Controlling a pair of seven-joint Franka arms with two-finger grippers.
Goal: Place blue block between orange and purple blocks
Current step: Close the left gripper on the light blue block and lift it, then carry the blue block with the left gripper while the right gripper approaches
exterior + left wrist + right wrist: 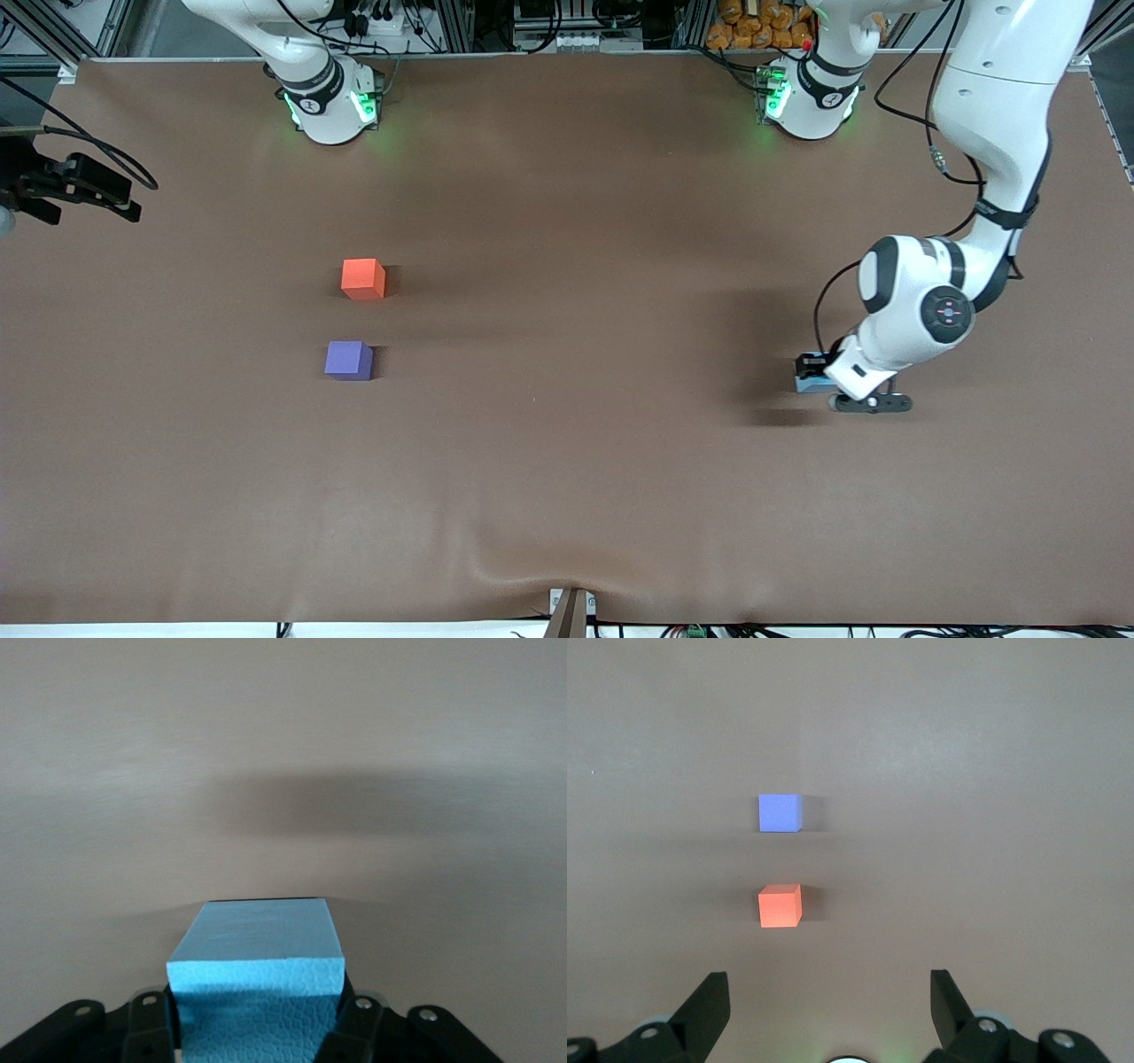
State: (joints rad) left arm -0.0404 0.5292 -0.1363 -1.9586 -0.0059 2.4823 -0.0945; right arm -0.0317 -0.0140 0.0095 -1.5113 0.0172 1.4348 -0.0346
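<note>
1. The blue block sits on the brown counter toward my left arm's end, well apart from the other two cubes. In the front view only a sliver of it shows beside my wrist.
2. My left hand is down at the counter with its two fingers pressed against the sides of the blue block, one on each side; I have closed on it. The block's underside looks level with the counter, so I cannot tell that it is lifted at all.
3. The orange block and the purple block lie toward my right arm's end of the counter. The purple one is nearer the front camera, the orange one farther, with a bare gap of counter between them.
4. My right hand hangs high over the counter near its own base, fingers spread wide and holding nothing. That arm waits, its wrist camera looking down on the orange and purple blocks.
</note>
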